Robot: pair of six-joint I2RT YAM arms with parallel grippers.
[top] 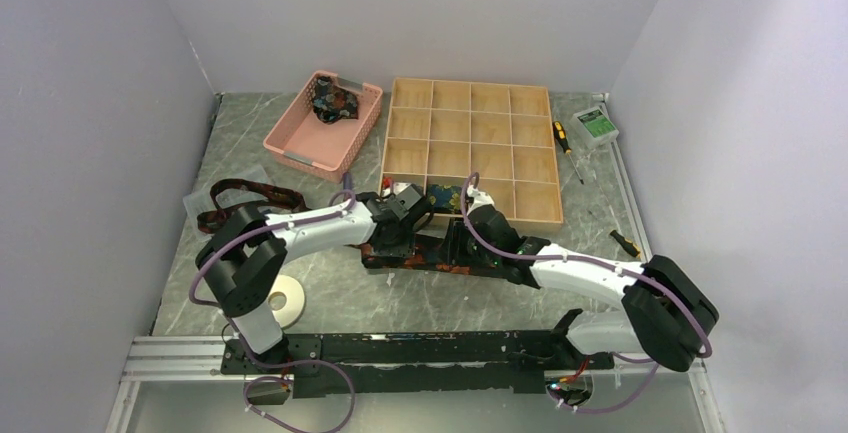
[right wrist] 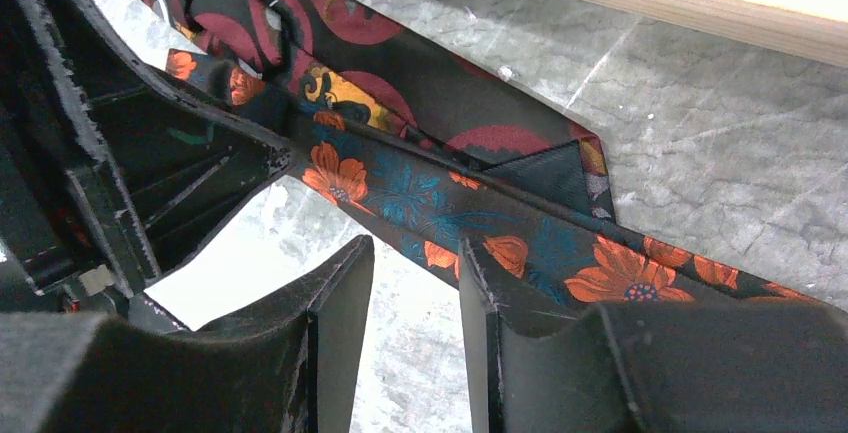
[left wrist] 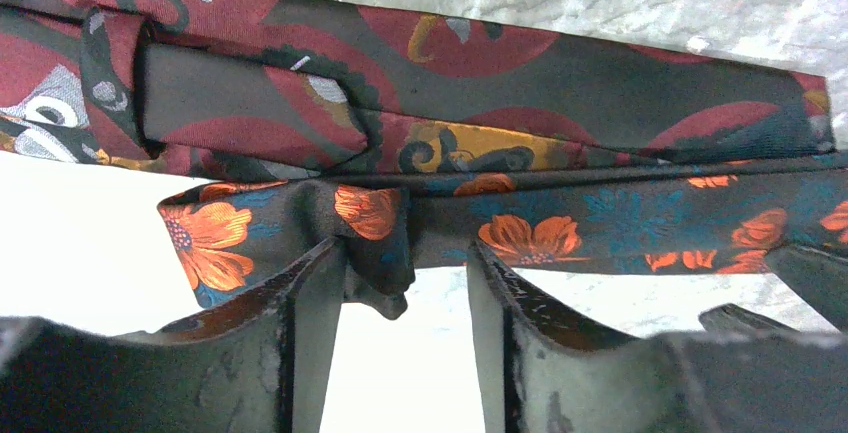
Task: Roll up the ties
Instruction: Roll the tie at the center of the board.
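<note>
Flowered tie (left wrist: 540,238) centre frame, folded end between spread left gripper (left wrist: 405,283); right gripper (right wrist: 415,263) spread, holding nothing. Pinch fold squarely, roll tight, avoid maroon tie (left wrist: 480,73).

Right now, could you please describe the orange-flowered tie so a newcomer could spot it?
Find the wooden compartment tray; two ties lie side by side just before its near edge. The orange-flowered tie is farther from the tray, dark and blue-tinged, unlike the maroon tie beside it.
</note>
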